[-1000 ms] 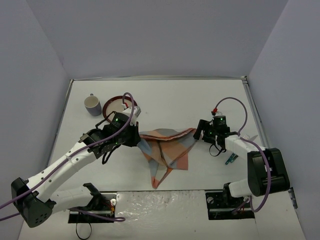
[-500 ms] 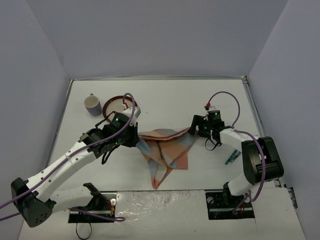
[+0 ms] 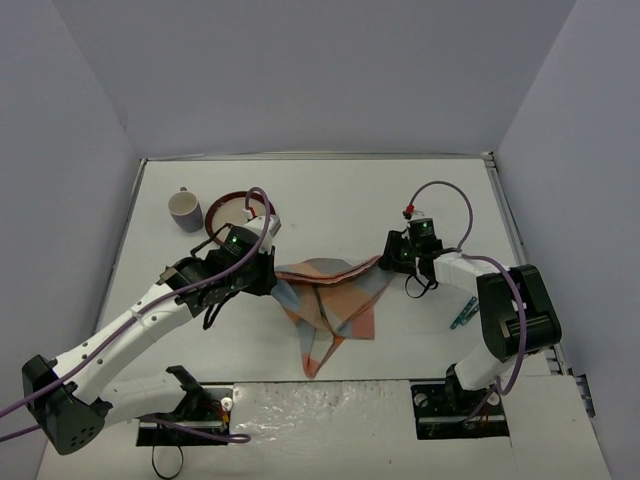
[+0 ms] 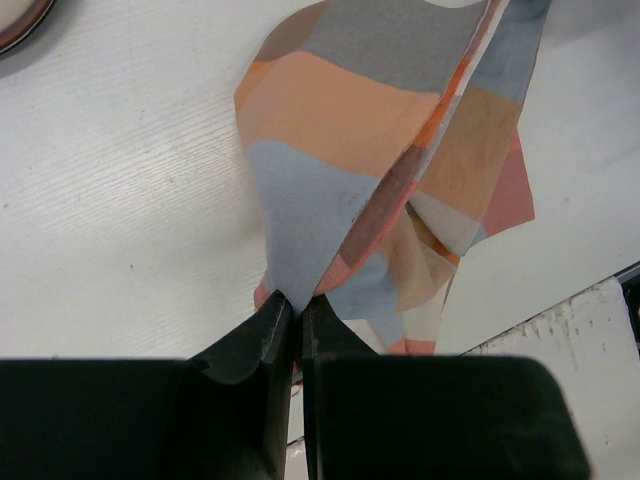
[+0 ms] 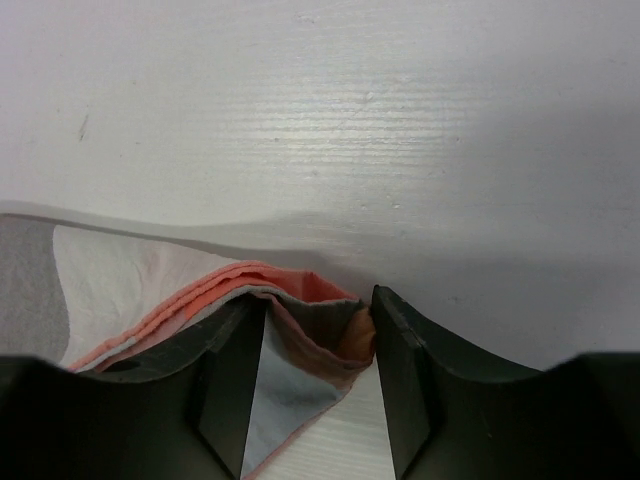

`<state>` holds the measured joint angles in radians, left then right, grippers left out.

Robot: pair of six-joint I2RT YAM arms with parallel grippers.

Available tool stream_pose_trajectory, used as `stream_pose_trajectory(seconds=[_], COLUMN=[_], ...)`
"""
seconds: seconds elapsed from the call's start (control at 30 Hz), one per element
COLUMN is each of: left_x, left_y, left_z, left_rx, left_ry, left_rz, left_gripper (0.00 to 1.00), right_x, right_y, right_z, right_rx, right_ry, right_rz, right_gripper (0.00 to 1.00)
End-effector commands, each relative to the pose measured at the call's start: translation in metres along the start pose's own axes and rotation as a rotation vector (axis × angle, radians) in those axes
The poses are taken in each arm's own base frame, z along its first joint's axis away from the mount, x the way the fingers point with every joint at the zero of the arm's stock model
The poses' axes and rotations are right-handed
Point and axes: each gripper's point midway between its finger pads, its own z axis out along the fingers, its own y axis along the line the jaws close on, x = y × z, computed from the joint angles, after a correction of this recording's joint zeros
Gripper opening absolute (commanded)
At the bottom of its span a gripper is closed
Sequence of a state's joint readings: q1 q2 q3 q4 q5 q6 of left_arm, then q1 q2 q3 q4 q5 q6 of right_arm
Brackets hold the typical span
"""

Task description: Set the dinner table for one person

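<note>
Near the middle of the dinner table, my left gripper was clenched on the plaid cloth; my right gripper straddled its other corner, grip unclear.

Bright even light, foreground perhaps blurred

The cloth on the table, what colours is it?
Plaid cloth: orange, blue-grey, grey blocks; clearest in left wrist view.

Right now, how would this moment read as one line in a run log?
left jaws: shut on plaid cloth corner | right jaws: apart around another corner | plate, mug: far left on table
</note>
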<state>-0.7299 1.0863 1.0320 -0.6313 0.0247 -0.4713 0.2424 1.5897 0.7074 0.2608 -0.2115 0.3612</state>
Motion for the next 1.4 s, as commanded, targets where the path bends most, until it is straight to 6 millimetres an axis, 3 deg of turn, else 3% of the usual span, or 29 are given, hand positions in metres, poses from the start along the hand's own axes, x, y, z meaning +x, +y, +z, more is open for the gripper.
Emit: stream_pose_trajectory(seconds=[0.0, 0.2, 0.3, 0.43, 0.5, 0.67, 0.83, 0.93, 1.03, 1.2, 1.37], left_x=[-0.010, -0.013, -0.030, -0.063, -0.095, -0.137, -0.187, -0.198, -0.196, -0.174, -0.150], left_y=[0.005, 0.015, 0.019, 0.024, 0.022, 0.023, 0.016, 0.013, 0.012, 0.013, 0.009], left_z=[-0.001, 0.001, -0.009, -0.031, -0.053, -0.088, -0.146, -0.166, -0.182, -0.194, -0.197], left_rx=[-0.009, -0.048, -0.054, -0.072, -0.073, -0.108, -0.124, -0.120, -0.112, -0.076, -0.020], left_ry=[-0.050, -0.062, -0.102, -0.181, -0.259, -0.376, -0.567, -0.624, -0.660, -0.673, -0.637], left_rz=[-0.002, -0.010, 0.000, 0.043, 0.075, 0.154, 0.201, 0.218, 0.220, 0.215, 0.201], left_gripper=[0.00, 0.00, 0.00, 0.00, 0.00, 0.00, 0.00, 0.00, 0.00, 0.00, 0.00], right_x=[0.012, -0.007, -0.045, -0.101, -0.139, -0.183, -0.224, -0.231, -0.227, -0.206, -0.187], right_y=[0.000, 0.009, 0.022, 0.042, 0.057, 0.075, 0.091, 0.091, 0.090, 0.082, 0.084], right_z=[0.000, -0.016, -0.041, -0.092, -0.129, -0.190, -0.267, -0.296, -0.316, -0.346, -0.358], right_rx=[0.006, 0.001, -0.007, -0.016, -0.024, -0.032, -0.031, -0.012, -0.009, -0.011, -0.054], right_ry=[0.053, 0.001, -0.098, -0.254, -0.358, -0.515, -0.710, -0.775, -0.818, -0.875, -0.867], right_rz=[-0.014, -0.056, -0.089, -0.159, -0.192, -0.220, -0.272, -0.298, -0.318, -0.319, -0.328], right_gripper=[0.36, 0.10, 0.00, 0.00, 0.00, 0.00, 0.00, 0.00, 0.00, 0.00, 0.00])
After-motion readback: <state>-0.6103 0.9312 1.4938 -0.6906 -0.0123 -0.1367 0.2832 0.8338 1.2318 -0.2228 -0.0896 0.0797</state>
